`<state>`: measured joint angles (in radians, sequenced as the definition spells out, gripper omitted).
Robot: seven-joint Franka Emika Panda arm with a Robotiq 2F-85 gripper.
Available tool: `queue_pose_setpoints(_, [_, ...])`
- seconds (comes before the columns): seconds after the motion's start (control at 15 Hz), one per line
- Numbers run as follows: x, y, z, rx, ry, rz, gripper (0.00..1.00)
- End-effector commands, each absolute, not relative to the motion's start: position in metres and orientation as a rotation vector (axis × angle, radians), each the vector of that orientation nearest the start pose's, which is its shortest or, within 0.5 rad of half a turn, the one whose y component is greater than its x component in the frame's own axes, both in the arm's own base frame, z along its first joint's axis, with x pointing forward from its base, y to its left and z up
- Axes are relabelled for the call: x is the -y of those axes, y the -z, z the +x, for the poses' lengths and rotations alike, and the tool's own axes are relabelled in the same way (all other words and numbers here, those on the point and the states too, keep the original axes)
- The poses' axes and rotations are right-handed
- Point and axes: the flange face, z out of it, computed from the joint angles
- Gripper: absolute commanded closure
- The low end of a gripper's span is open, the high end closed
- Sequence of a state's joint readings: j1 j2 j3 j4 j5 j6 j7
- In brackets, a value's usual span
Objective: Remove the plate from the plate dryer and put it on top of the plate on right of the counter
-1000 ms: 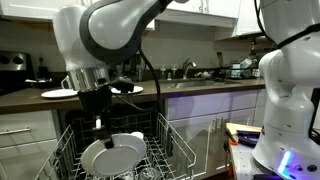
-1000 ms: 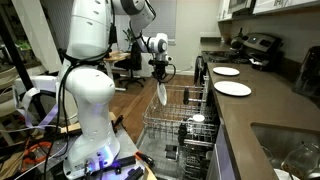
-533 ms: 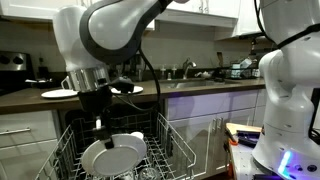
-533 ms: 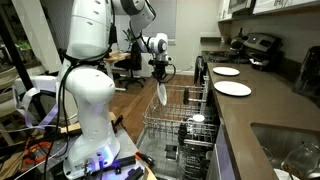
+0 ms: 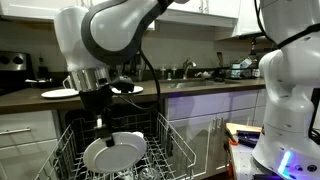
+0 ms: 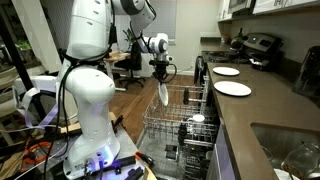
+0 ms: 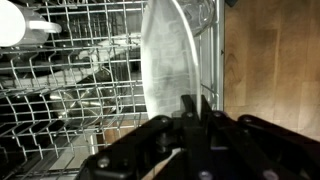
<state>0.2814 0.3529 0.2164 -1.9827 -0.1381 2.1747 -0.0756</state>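
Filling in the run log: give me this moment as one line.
stage: plate removal | end effector: shut on plate rim | plate: upright at rack | counter: not yet reached

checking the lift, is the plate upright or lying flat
Upright: the plate hangs on edge, the gripper shut on its top rim.

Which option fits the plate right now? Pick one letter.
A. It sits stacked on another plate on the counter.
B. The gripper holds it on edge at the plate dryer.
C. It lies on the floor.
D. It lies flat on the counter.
B: the gripper is shut on the rim of the plate, which stands on edge at the plate dryer, not on the counter.
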Motion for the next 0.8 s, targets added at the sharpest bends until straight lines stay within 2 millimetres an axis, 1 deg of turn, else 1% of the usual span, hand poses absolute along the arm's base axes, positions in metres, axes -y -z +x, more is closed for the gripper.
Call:
queue_pose_setpoints(0.0, [-0.269, -0.297, 0.517, 0.999, -0.208, -3.114, 0.98])
queue_pose_setpoints(0.33, [-0.270, -0.304, 0.515, 0.966, -0.197, -3.209, 0.98])
queue_pose_setpoints(0.73, [-0.271, -0.310, 0.510, 0.881, -0.167, -3.417, 0.98])
